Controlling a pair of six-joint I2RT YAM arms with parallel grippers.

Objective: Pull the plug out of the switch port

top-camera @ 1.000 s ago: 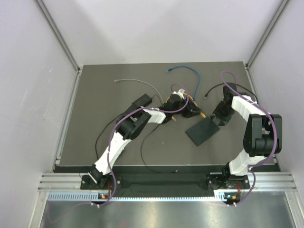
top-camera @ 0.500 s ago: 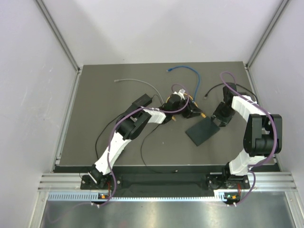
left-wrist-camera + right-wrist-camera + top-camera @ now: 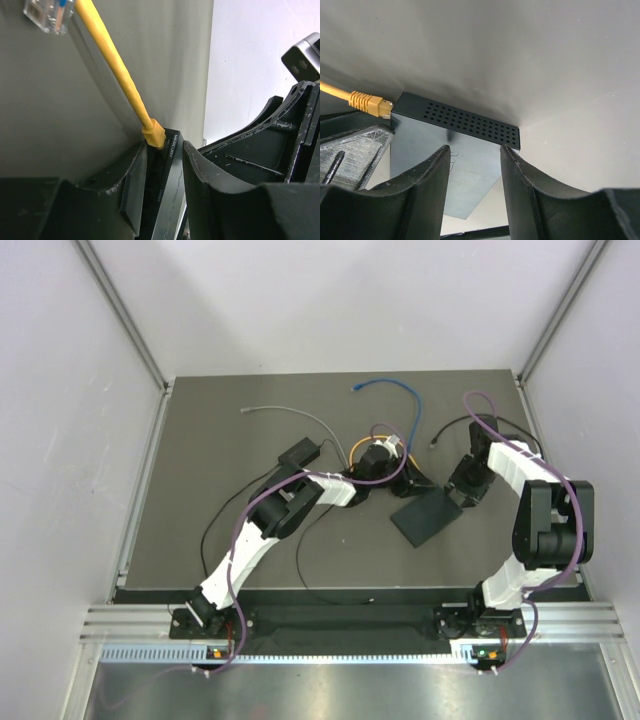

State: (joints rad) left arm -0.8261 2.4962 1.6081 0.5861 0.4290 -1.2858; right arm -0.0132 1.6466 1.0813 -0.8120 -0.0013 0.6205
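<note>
The switch (image 3: 428, 518) is a flat black box lying right of the table's middle. A yellow plug (image 3: 154, 134) on a yellow cable (image 3: 112, 65) sits in the switch port (image 3: 159, 146) at the box's edge. The plug also shows in the right wrist view (image 3: 370, 104). My left gripper (image 3: 165, 146) is open, its jaws straddling the switch's port edge just below the plug, and it lies at the box's far left corner (image 3: 408, 483). My right gripper (image 3: 475, 148) is open and empty over the switch's perforated side (image 3: 465, 122), at the box's right corner (image 3: 462, 490).
A clear connector (image 3: 47, 15) lies on the mat beside the yellow cable. A black oblong block (image 3: 298, 453) with a thin cord lies left of the arms. A blue cable (image 3: 385, 386) and a grey cable (image 3: 280, 412) lie further back.
My left gripper has moved right and nearer, onto the switch's port edge, uncovering a loop of the yellow cable behind it. The right arm has not moved.
</note>
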